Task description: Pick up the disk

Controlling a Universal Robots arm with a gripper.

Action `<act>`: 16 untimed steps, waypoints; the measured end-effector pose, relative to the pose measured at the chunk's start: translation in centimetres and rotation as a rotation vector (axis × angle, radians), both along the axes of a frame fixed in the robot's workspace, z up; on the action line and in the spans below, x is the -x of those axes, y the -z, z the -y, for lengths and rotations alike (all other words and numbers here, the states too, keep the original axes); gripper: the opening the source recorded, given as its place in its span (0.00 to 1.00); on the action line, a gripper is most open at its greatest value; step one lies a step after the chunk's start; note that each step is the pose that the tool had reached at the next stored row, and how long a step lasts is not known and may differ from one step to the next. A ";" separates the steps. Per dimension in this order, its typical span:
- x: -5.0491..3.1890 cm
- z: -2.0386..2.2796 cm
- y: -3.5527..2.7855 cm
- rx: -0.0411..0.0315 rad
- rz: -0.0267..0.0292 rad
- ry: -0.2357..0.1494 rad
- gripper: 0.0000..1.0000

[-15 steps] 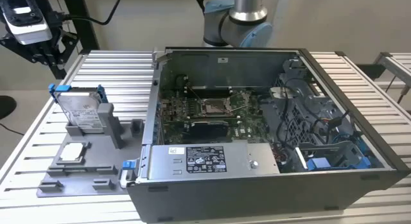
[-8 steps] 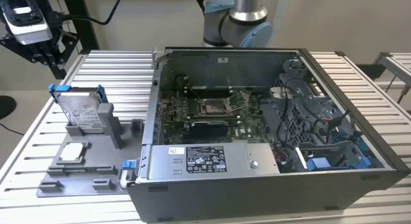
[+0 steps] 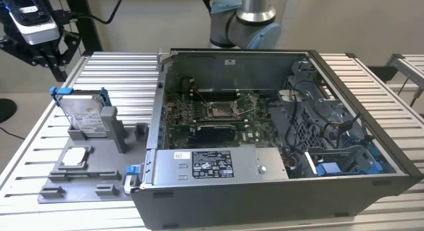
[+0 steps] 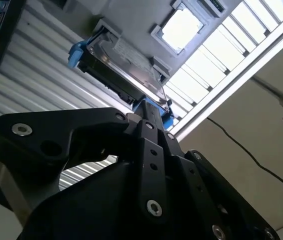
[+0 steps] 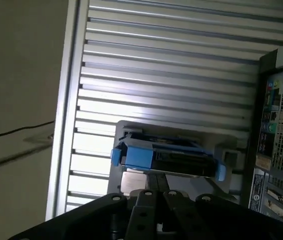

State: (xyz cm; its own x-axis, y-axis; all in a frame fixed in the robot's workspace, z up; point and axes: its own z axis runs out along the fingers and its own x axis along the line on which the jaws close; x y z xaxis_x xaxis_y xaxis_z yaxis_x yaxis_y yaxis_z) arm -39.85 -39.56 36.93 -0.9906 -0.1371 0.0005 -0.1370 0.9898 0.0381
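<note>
Approach step, I'd say — the disk (image 3: 83, 112) stands upright in its grey holder (image 3: 114, 125), 9 o'clock of the PC case (image 3: 265, 203), untouched. Claw (image 4: 149, 114) looks pinched narrow, empty — a grab needs it opened over the top edge.

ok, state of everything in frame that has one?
disk: standing upright in a slot of the grey fixture, not gripped.
silver chip: lying flat in a pocket of the same fixture.
computer case: on its side, panel off, inside exposed.
power supply: seated in the case.
end effector: apart from the disk, holding nothing.
</note>
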 end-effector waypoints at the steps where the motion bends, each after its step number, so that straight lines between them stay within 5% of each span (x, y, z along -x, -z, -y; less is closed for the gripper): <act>1: 0.03 0.00 0.00 0.0001 0.0000 -0.015 0.00; 16: 0.13 0.00 0.04 0.0002 0.0000 -0.278 0.00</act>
